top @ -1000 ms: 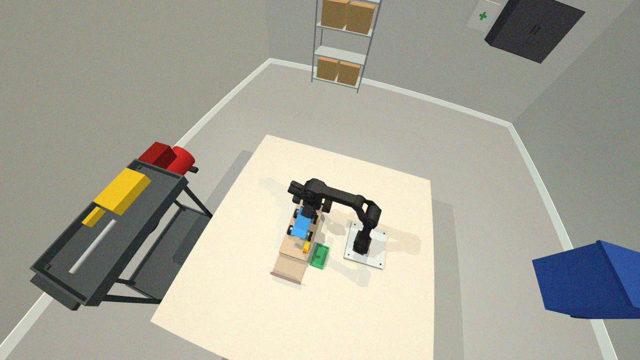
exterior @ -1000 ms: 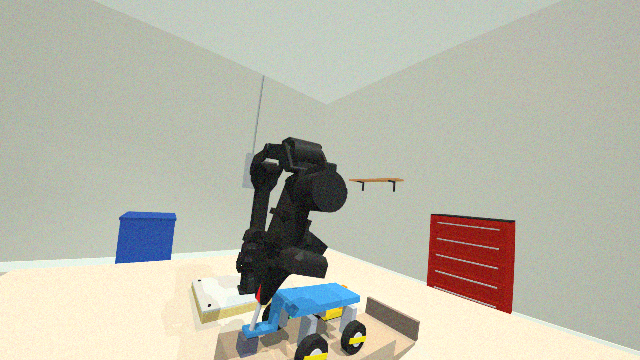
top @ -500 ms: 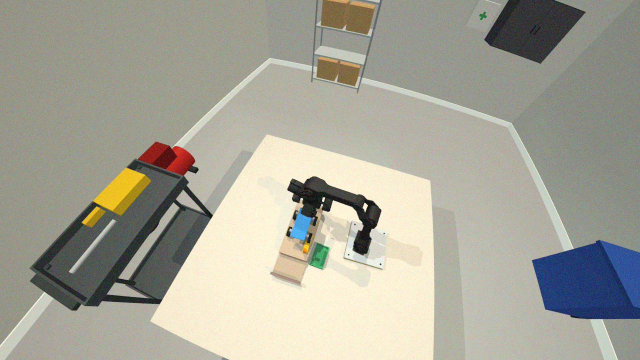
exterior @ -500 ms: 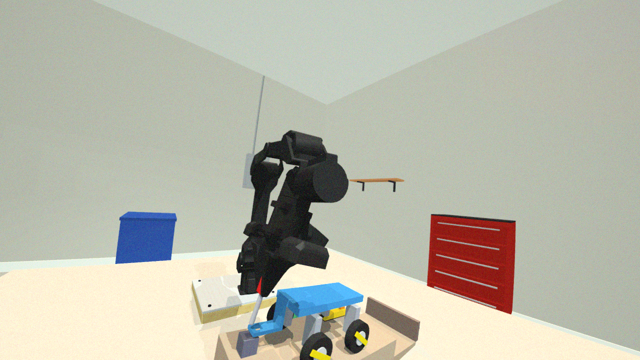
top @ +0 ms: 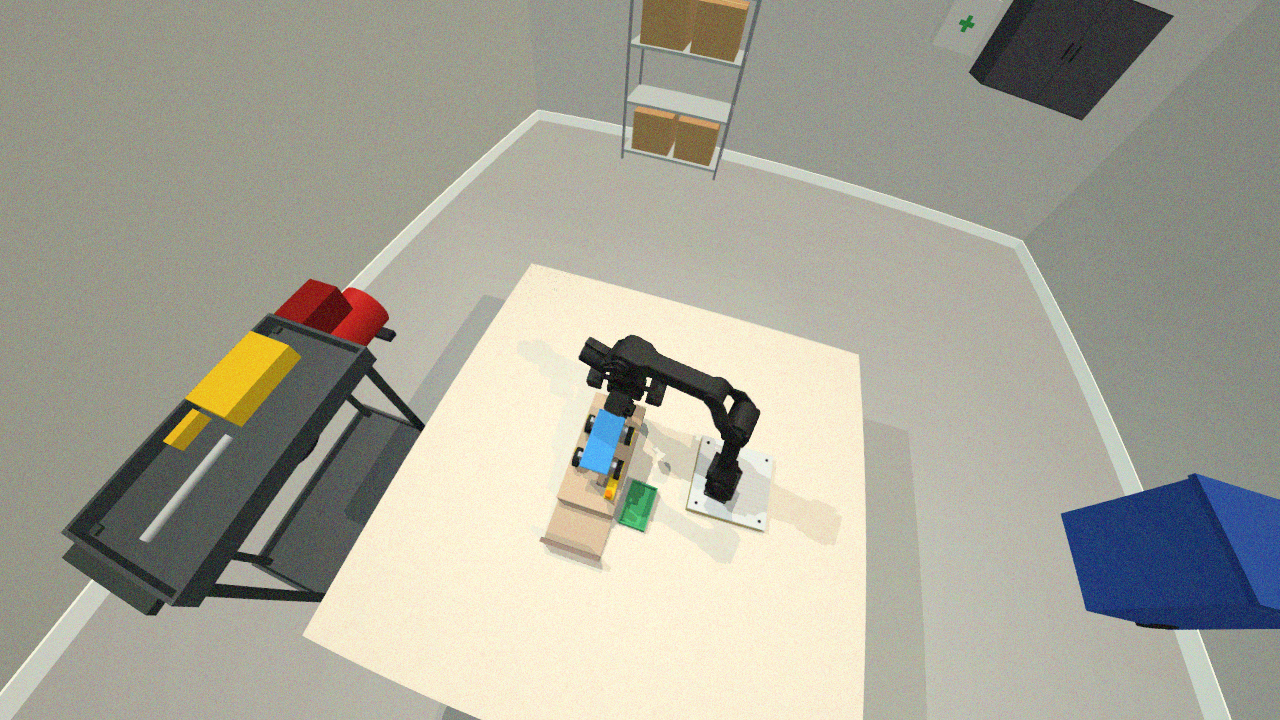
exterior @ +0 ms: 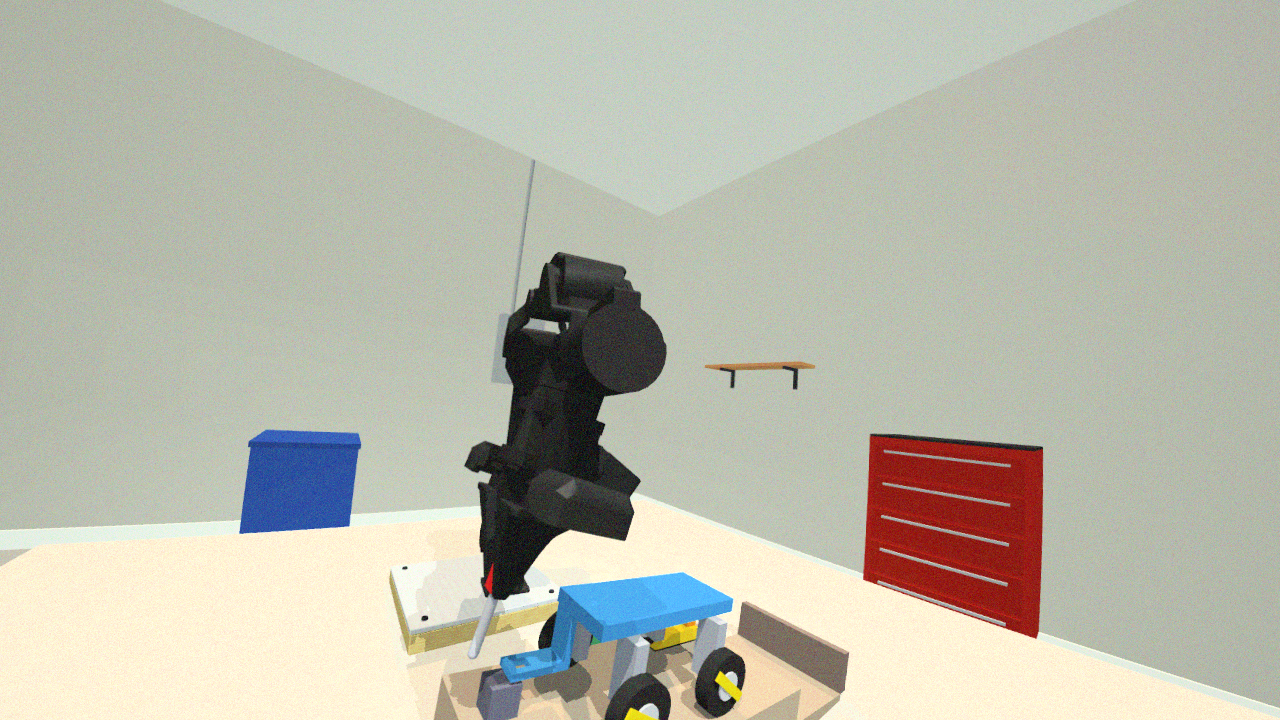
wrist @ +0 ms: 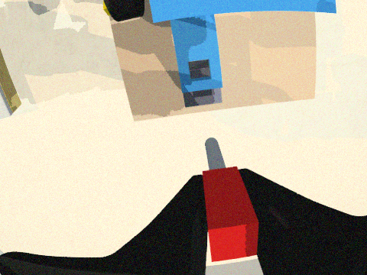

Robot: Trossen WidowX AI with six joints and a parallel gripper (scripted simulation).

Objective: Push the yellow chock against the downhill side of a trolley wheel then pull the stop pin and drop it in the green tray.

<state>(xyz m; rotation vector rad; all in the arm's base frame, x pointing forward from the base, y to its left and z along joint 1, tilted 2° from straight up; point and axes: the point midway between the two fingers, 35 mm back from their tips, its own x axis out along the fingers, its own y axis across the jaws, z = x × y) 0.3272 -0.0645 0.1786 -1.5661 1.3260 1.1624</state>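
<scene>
My gripper is shut on the red head of the stop pin. The pin's grey shaft hangs free, slightly tilted, beyond the ramp's uphill end and clear of the holed blue tongue. The blue trolley stands on the wooden ramp. The yellow chock is at the downhill side of a lower wheel on the tray's side; exact contact is too small to tell. The green tray lies beside the ramp.
The arm's white base plate stands on the table beside the ramp. A raised end board closes the ramp's lower end. A grey block sits under the tongue. A dark cart stands left of the table.
</scene>
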